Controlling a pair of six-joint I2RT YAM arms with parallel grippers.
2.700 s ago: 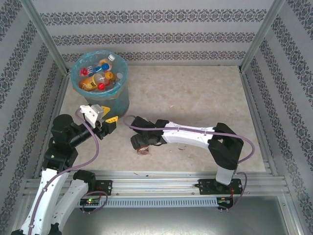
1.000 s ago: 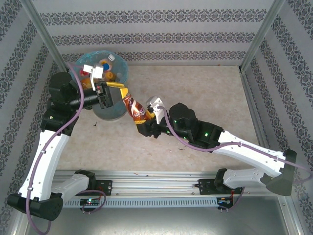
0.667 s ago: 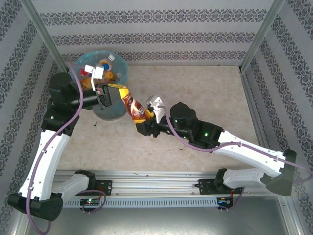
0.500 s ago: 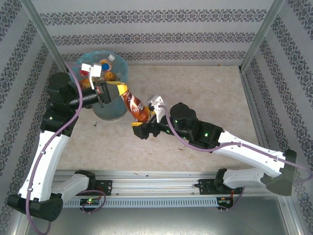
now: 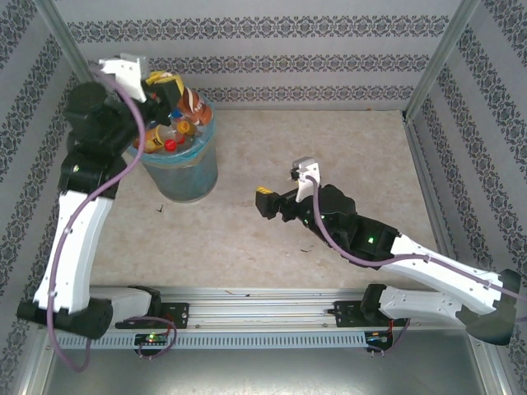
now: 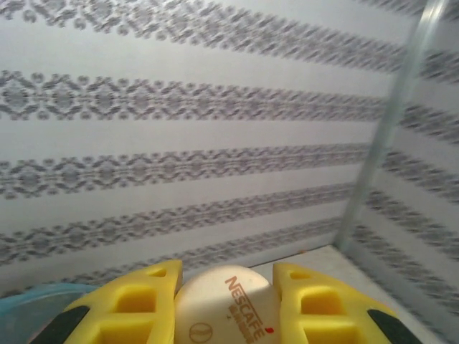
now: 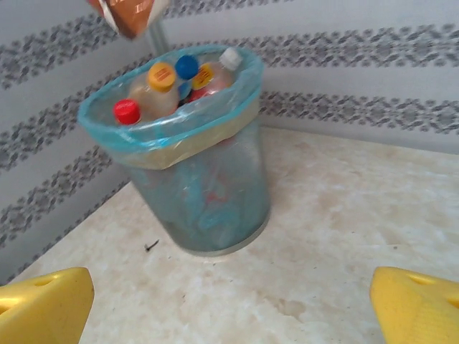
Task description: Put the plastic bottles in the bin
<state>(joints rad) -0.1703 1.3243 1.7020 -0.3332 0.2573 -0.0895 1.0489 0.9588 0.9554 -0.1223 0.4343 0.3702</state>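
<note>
My left gripper (image 5: 170, 85) is raised over the bin (image 5: 188, 174), shut on a brown-labelled plastic bottle (image 5: 193, 102) that hangs above the bin's far rim. In the left wrist view the yellow fingers (image 6: 136, 304) press both sides of the bottle's cream Nescafe end (image 6: 226, 304). Several bottles (image 5: 167, 137) with red, orange and blue caps lie in the blue-lined bin. My right gripper (image 5: 272, 200) stands open and empty over the table, right of the bin. The right wrist view shows the bin (image 7: 215, 193), its bottles (image 7: 161, 79) and the held bottle (image 7: 129, 14) above.
Patterned walls and metal posts (image 5: 74, 62) close in the table (image 5: 329, 156) on three sides. A small dark speck (image 5: 160, 210) lies on the table by the bin's base. The bin stands in the back left corner.
The right gripper let go of the brown bottle and drew back to the right. The left gripper took the bottle and carried it up and back over the bin.
</note>
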